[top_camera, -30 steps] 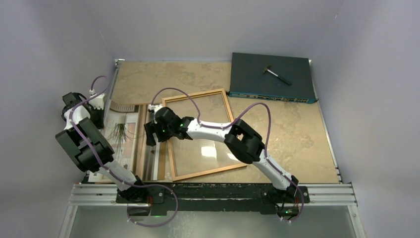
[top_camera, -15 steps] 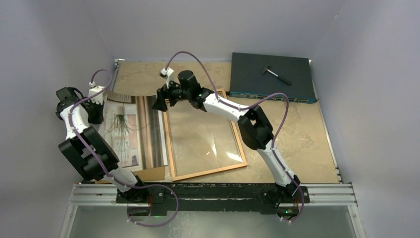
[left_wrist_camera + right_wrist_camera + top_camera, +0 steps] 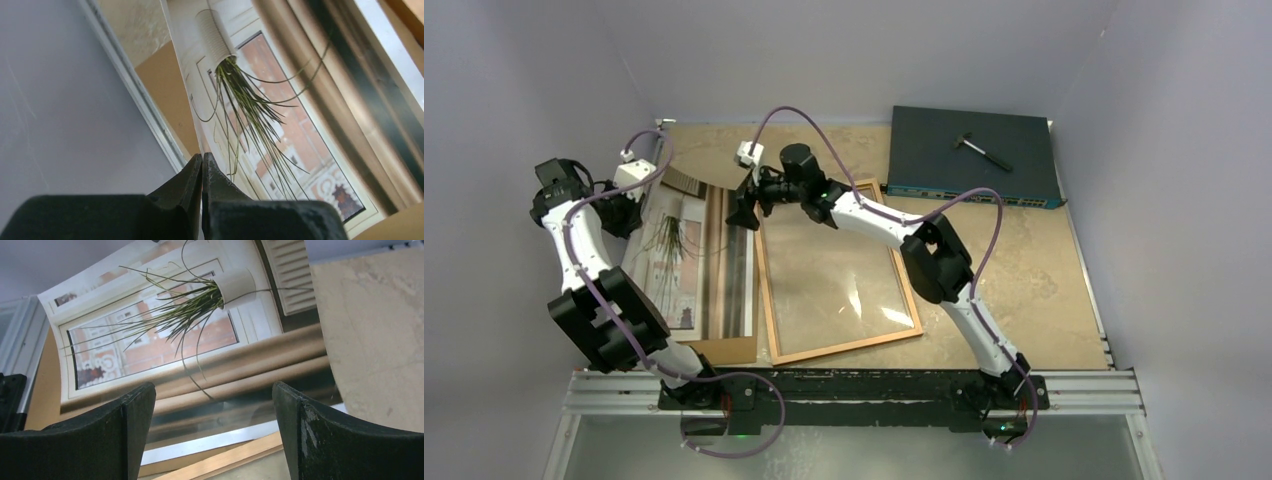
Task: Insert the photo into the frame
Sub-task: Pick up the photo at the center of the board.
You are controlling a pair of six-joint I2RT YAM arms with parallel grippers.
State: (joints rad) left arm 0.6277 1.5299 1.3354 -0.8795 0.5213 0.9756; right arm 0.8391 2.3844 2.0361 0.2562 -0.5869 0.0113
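The photo [image 3: 694, 275] lies face up left of the frame [image 3: 844, 346], partly over a brown backing board [image 3: 724, 350]. It shows a hanging plant and brown stripes. My left gripper [image 3: 624, 210] is shut on the photo's white left border; in the left wrist view the jaw tips [image 3: 201, 157] pinch the edge of the photo [image 3: 260, 100]. My right gripper [image 3: 744, 215] is open and empty, hovering over the photo's far right corner by the frame's far left corner. The right wrist view shows the photo [image 3: 190, 340] and a frame rail [image 3: 225, 462] between the spread fingers [image 3: 215, 395].
A dark flat electronics box [image 3: 969, 150] with a small hammer-like tool [image 3: 982, 150] on it sits at the back right. The wall [image 3: 60, 100] and a metal table rail run close along the photo's left side. The frame holds a glass pane.
My right arm swung from the photo's right edge up to the frame's far left corner. My left gripper moved farther back and up with the photo's edge, and the photo now lies flatter.
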